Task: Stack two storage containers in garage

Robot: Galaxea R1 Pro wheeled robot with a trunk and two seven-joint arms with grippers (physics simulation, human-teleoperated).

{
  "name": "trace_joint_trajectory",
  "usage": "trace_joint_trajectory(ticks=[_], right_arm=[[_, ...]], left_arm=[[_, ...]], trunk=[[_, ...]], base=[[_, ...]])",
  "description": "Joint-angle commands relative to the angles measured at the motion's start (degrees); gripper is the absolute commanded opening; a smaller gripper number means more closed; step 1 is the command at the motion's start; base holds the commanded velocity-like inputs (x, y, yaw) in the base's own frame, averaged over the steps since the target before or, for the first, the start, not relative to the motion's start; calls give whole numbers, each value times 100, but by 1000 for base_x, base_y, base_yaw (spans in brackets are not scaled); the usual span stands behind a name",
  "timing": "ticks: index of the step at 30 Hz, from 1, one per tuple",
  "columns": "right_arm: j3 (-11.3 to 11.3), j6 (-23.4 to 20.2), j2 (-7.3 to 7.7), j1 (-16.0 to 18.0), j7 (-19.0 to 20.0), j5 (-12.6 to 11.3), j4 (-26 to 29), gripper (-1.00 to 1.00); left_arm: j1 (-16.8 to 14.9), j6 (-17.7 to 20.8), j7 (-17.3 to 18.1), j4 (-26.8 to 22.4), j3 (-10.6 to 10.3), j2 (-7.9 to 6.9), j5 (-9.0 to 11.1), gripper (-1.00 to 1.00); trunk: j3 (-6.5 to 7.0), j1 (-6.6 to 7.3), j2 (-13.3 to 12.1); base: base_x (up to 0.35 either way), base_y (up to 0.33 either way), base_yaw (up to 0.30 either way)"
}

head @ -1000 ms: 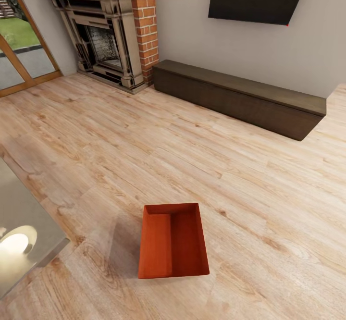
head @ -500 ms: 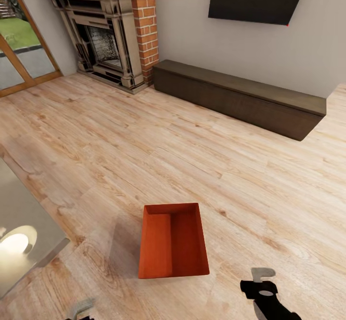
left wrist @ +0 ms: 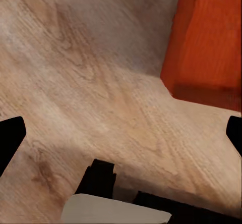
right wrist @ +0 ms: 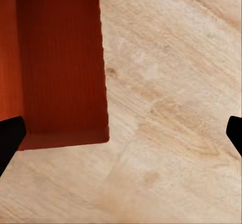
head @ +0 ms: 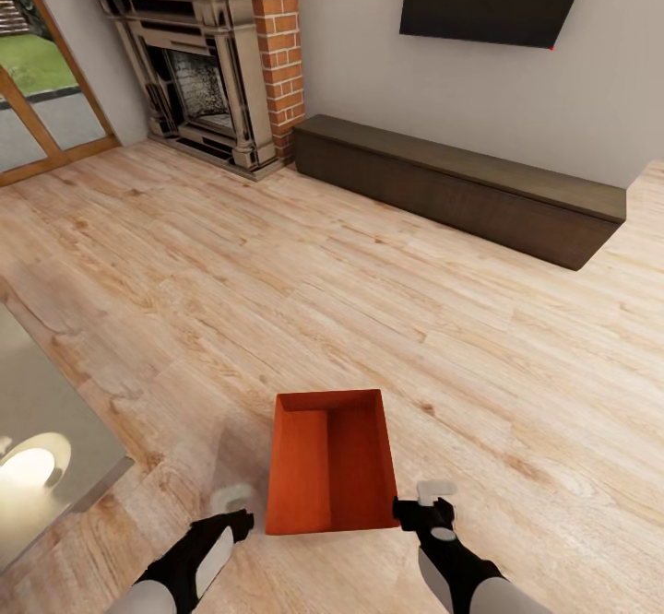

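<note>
Head view is showing one storage container sitting on the living room's wood plank floor, the left gripper and right gripper flanking its near corners, both spread open. Each should be closing squarely on a side wall. Bare floor is lying all round; the grey table's corner is standing near.
</note>
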State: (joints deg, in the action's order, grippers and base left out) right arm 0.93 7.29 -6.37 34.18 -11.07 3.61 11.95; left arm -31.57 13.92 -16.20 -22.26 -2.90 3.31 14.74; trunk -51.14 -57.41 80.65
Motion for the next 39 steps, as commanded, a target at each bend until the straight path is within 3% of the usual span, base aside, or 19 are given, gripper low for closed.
trace_joint_trajectory(ticks=[1, 2, 7, 39], right_arm=[[6, 41, -39, 6, 9, 45, -23, 100], [-3, 66, -76, 8, 78, 60, -40, 100], [-18, 134, -100, 10, 143, 69, -52, 100], [-1, 316, -96, 10, 175, 70, 29, 100]], left_arm=[[-52, 22, -44, -34, -34, 54, -145, 100], [-112, 9, -31, -135, -37, 130, -431, 100], [-155, -169, -52, -790, -52, 239, -677, 100], [-157, -191, -60, -760, -16, 280, -685, 100]], trunk=[[-4, 0, 2], [-4, 0, 2], [-4, 0, 2], [-4, 0, 2]], base=[[0, 0, 0], [0, 0, 0], [0, 0, 0], [0, 0, 0]])
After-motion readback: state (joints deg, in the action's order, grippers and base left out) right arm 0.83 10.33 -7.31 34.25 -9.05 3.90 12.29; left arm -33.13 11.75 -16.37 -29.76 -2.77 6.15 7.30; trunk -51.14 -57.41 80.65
